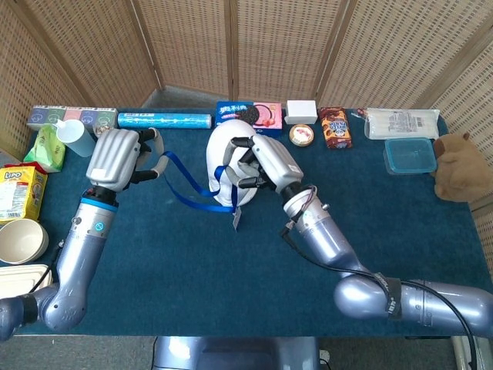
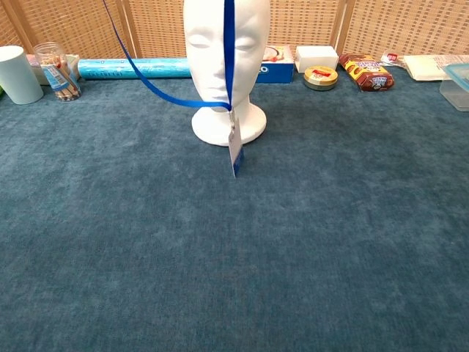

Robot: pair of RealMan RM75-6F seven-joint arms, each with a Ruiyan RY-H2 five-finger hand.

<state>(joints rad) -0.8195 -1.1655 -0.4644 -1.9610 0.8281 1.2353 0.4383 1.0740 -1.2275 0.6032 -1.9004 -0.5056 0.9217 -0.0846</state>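
On the blue counter [image 1: 154,254], the left hand [image 1: 115,158] holds one end of the single blue lanyard [image 1: 185,193] in its curled fingers [image 1: 150,146]. One white mannequin head [image 1: 227,154] stands mid-counter, the strap hanging down its face. The right hand [image 1: 262,163] pinches the strap's other side against the head, and one badge [image 2: 234,150] dangles edge-on just above the counter.

White mannequin head [image 2: 223,70] on blue cloth, blue lanyard [image 2: 229,51] across its face, badge [image 2: 234,147] hanging edge-on

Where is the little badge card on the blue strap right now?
In the chest view the badge card hangs edge-on from the blue strap, just in front of the white foam head near its base.
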